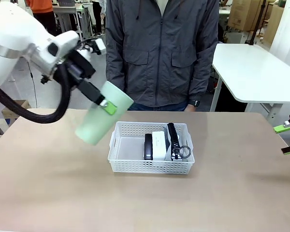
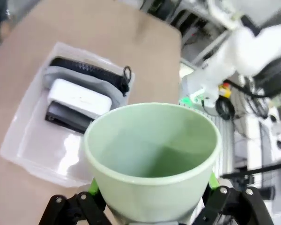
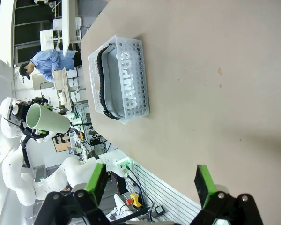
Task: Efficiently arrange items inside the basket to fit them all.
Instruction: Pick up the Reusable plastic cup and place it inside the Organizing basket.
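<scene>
My left gripper [image 1: 105,106] is clamped on the pale green plastic cup [image 1: 102,115], 1 green pad on each side of its wall near the rim. The cup is off the table [image 1: 48,183], tilted, mouth up toward my wrist and base pointing down-left, hanging just left of the basket [image 1: 150,164] and above its level. In my left wrist view the cup [image 2: 152,157] opens straight at the camera, my 2 fingers [image 2: 94,187] pressed on its outer sides.

The basket sits mid-table in front of the person [image 1: 162,53] standing at the far edge. Inside it, 3 items are packed toward the right end: the black stapler [image 1: 148,146] on the left, the white rectangular box [image 1: 158,144] touching it in the middle, and the grey zip pouch [image 1: 176,144] against the right wall with its ring pull [image 1: 184,152] at the near end. The basket's left part is bare.

My right gripper [image 3: 149,183] has its fingers wide apart, holding nothing, over bare table well to the right of the basket [image 3: 131,79]; its green pads [image 1: 282,128] show at the right edge of the front view.
</scene>
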You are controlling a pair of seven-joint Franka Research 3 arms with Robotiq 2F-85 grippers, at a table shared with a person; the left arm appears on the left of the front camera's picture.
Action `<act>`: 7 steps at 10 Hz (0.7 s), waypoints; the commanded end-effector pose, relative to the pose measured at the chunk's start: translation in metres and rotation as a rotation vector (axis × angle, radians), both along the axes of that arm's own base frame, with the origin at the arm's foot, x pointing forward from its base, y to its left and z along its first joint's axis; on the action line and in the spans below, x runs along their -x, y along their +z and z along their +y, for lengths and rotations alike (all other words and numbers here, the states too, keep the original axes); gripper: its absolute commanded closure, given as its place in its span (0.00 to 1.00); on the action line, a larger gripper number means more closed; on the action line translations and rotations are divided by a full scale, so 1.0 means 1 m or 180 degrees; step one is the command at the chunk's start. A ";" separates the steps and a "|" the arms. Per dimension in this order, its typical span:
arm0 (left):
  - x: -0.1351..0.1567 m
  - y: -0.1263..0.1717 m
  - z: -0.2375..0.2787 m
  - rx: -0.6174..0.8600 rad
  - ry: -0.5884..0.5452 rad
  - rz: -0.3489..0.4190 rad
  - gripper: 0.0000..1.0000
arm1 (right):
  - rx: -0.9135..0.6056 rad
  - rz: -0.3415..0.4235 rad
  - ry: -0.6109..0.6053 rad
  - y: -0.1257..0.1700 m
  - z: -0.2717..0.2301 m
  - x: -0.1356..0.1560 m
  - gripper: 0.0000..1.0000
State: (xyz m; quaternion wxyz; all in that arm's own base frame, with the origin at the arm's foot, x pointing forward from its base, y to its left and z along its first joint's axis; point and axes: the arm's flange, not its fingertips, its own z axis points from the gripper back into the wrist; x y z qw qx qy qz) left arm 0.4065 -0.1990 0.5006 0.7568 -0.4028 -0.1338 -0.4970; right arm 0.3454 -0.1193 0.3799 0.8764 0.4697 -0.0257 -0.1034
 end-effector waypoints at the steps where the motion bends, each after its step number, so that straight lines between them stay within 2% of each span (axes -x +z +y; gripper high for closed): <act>1: -0.007 -0.007 -0.015 -0.0250 0.0865 0.0203 0.10 | -0.0028 -0.0028 0.0014 0.002 -0.001 0.000 0.00; 2: -0.021 -0.006 -0.020 -0.0322 0.1721 -0.0032 0.10 | -0.0028 -0.0028 0.0014 0.002 -0.001 0.000 0.00; 3: -0.028 -0.008 -0.027 -0.0297 0.2008 0.0054 0.10 | -0.0028 -0.0028 0.0014 0.002 -0.001 0.000 0.00; 4: -0.033 -0.013 -0.033 -0.0390 0.2067 0.0130 0.10 | -0.0028 -0.0028 0.0014 0.002 -0.001 0.000 0.00; 5: -0.036 -0.014 -0.033 -0.0415 0.1871 0.0279 0.10 | -0.0028 -0.0028 0.0014 0.002 -0.001 0.000 0.00; 6: -0.035 -0.005 -0.014 -0.0290 0.1884 0.0025 0.10 | -0.0028 -0.0028 0.0014 0.002 -0.001 0.000 0.00; 7: -0.035 -0.005 -0.014 -0.0290 0.1884 0.0025 0.10 | -0.0028 -0.0028 0.0014 0.002 -0.001 0.000 0.00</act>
